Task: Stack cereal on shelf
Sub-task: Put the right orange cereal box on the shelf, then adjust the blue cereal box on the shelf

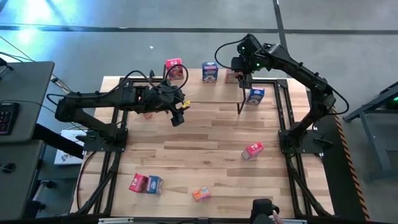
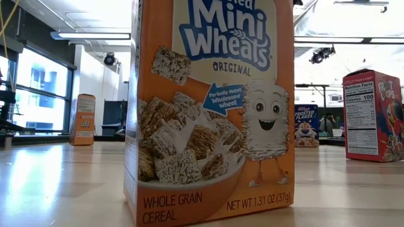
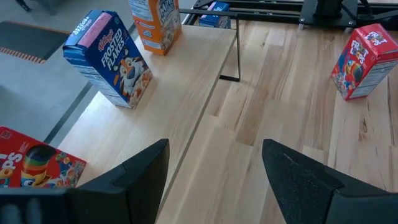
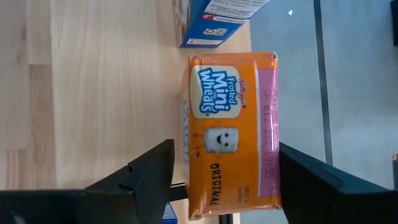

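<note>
The shelf (image 1: 193, 79) stands along the table's far edge. On its plank stand a red box (image 1: 175, 67), a blue Frosted Flakes box (image 1: 210, 72) and an orange Mini Wheats box (image 4: 231, 134). My right gripper (image 4: 224, 180) is open above the orange box, one finger on either side of it; I cannot tell whether they touch. My left gripper (image 1: 178, 116) is open and empty over the table, just in front of the shelf's left part; its view shows the shelf boxes (image 3: 118, 59).
A blue box (image 1: 255, 96) stands on the table by the shelf's right leg. A red box (image 1: 252, 150) lies right of centre. A red (image 1: 138, 183), a blue (image 1: 155, 184) and an orange box (image 1: 200, 194) sit near the front edge. The table's middle is bare.
</note>
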Controlling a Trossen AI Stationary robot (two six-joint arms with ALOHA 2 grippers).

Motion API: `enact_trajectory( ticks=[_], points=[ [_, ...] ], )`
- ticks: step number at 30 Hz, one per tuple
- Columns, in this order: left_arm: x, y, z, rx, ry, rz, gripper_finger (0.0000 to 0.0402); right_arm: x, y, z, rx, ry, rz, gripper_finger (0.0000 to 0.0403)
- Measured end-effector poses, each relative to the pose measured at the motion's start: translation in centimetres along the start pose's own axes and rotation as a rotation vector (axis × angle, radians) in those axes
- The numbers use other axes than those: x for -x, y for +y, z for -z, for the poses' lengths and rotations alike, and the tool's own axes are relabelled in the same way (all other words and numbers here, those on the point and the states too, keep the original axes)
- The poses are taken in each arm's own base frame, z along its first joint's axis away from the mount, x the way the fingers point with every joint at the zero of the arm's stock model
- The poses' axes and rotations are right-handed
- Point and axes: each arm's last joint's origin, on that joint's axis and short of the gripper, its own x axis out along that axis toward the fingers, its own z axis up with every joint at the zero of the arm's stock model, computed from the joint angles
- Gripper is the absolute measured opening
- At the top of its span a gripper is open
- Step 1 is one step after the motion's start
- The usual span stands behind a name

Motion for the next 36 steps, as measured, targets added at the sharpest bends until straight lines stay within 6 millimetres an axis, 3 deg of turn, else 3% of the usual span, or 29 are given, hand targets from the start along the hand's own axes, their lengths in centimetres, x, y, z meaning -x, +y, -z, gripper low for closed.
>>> enact_trajectory(
  ticks=[16, 25, 36],
  points=[
    [0.0, 0.0, 0.0, 0.000, 0.000, 0.000, 0.0248, 2.4, 0.2, 0.3, -0.026, -0.045, 0.060, 0.0246],
    [0.0, 0.0, 0.0, 0.000, 0.000, 0.000, 0.0248, 5.4, 0.6, 0.7, -0.097, -0.110, 0.129, 0.0246],
    [0.0, 0.0, 0.0, 0.000, 0.000, 0.000, 0.0248, 9.3, 3.4, 0.3, -0.203, -0.287, 0.025, 0.0246]
  ],
)
